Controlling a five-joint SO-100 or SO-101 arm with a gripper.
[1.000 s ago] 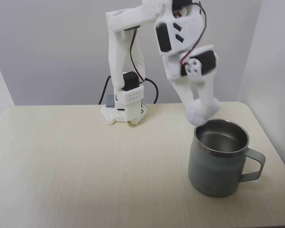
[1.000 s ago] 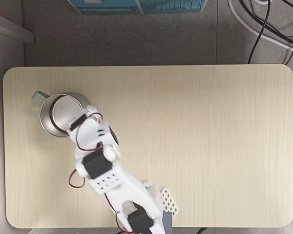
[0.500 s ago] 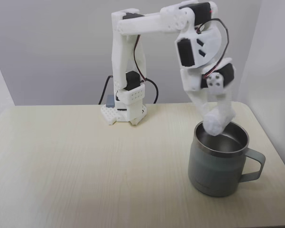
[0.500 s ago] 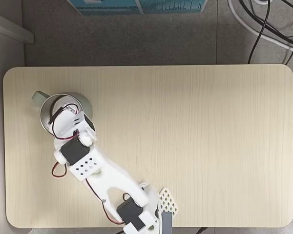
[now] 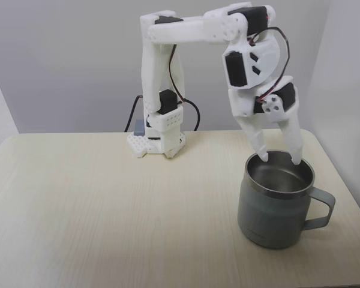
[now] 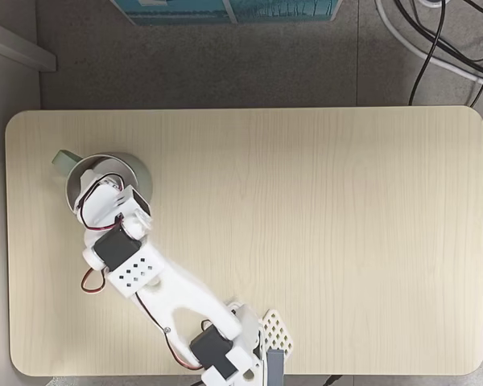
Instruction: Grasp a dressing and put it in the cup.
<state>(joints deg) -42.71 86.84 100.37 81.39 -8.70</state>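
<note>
**A:** Fixed view from the front: my gripper point(image 5: 280, 158) hangs over the cup point(image 5: 278, 203) with its two fingers spread wide, both tips right at the steel rim, nothing pinched between them. What worries you here?

**B:** Mostly the way out. Your tips sit level with the rim, one toward each side of the mouth. Swing sideways before rising and I'd expect a finger to catch the rim and tip or drag the cup across the counter point(image 5: 108, 204).

**A:** Agreed, straight up first. The handle sticks out to the right in that view, well apart from my fingers, so that should stay out of it.

**B:** And the dressing?

**A:** I can't see it. My guess is it lies inside the cup, but the front view shows just shiny inner wall, and in the fixed view from above my arm covers most of the cup point(image 6: 141, 175). It may equally have bounced out behind.

**B:** The cup itself?

**A:** Upright, matte grey-green outside, bright steel inside, near the counter's corner.
</note>
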